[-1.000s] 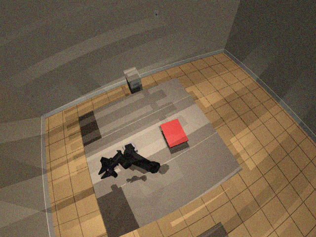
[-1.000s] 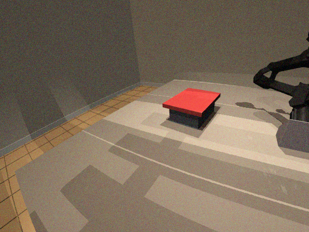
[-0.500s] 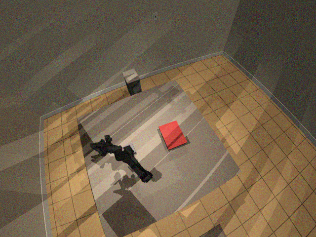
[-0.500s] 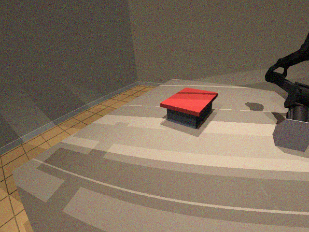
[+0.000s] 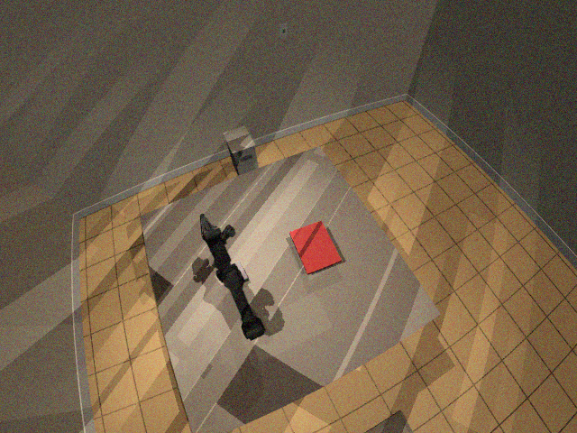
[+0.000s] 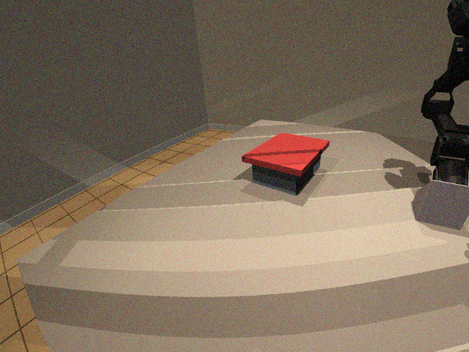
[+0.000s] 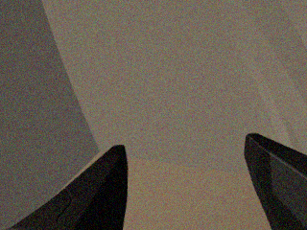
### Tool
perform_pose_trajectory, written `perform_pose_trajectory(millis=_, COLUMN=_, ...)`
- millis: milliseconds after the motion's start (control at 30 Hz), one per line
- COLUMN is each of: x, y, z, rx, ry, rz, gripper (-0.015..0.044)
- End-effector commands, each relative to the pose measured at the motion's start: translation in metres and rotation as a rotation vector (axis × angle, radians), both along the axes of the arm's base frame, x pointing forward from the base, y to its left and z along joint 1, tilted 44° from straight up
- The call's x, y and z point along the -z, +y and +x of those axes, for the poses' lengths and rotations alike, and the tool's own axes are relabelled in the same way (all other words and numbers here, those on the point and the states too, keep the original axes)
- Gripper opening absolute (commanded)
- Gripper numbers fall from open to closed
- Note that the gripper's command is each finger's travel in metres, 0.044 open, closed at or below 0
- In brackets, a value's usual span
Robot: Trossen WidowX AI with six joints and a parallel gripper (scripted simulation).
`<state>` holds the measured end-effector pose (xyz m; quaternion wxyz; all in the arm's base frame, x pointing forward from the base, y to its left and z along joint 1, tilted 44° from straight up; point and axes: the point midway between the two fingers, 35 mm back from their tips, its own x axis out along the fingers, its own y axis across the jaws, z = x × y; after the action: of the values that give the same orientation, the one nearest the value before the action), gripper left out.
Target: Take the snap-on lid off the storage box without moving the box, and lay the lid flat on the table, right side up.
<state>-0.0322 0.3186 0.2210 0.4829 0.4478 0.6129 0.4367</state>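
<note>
The red lid lies level on top of the dark storage box, overhanging its sides, with its flat face up. The box stands on the table; in the top view the lid covers it. My gripper is partly open, with nothing between its fingers. In the top view it is at the upper left end of the arm, well to the left of the lid. The wrist view shows wall and floor beyond the fingertips, not the box or lid. The gripper is outside the exterior view.
The arm's grey base stands on the table to the right of the box in the exterior view. A grey block-shaped object stands beyond the table's far edge, by the wall. Tiled floor surrounds the table. Striped shadows cross the tabletop.
</note>
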Motion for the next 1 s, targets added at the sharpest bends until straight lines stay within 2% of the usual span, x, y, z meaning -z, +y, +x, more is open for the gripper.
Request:
perform_pose_trajectory(millis=0, x=0.021, y=0.004, z=0.056, rx=0.25, ry=-0.046, rz=-0.103, gripper=0.0235)
perform_pose_trajectory(millis=133, x=0.045, y=-0.008, z=0.118, rx=0.527, ry=-0.1, rz=-0.231, gripper=0.0235)
perform_pose_trajectory(millis=233, x=0.053, y=-0.017, z=0.141, rx=0.631, ry=-0.122, rz=-0.282, gripper=0.0235)
perform_pose_trajectory(millis=467, x=0.082, y=-0.085, z=0.23, rx=1.096, ry=-0.24, rz=-0.54, gripper=0.0235)
perform_pose_trajectory(millis=567, x=0.085, y=-0.104, z=0.245, rx=1.191, ry=-0.27, rz=-0.602, gripper=0.0235)
perform_pose_trajectory(millis=800, x=0.089, y=-0.203, z=0.291, rx=1.609, ry=-0.43, rz=-0.931, gripper=0.0235)
perform_pose_trajectory(millis=967, x=0.087, y=-0.223, z=0.295, rx=1.684, ry=-0.468, rz=-1.007, gripper=0.0235)
